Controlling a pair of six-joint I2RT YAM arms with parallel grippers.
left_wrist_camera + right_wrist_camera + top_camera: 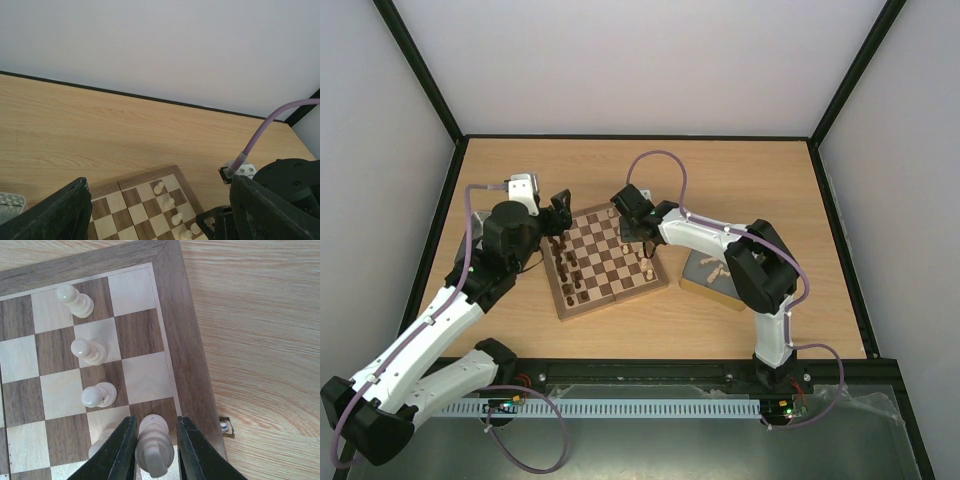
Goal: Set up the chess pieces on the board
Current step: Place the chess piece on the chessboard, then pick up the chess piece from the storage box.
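The board [605,262] lies tilted at the table's middle, dark chess pieces [568,268] along its left side and cream ones [648,268] on its right. My right gripper [156,440] hangs over the board's far right edge [192,365]. Its jaws stand closely astride a cream piece [155,447] on an edge square; one finger touches it and a slim gap shows at the other. Four cream pawns [87,352] stand in the neighbouring row. My left gripper [157,200] hovers open and empty above the board's far left corner [558,212].
A shiny metal tin [713,275] holding loose cream pieces sits just right of the board, under the right forearm. Another tin's corner [10,202] shows at the left wrist view's lower left. Bare wooden table [740,180] stretches behind the board to the enclosure walls.
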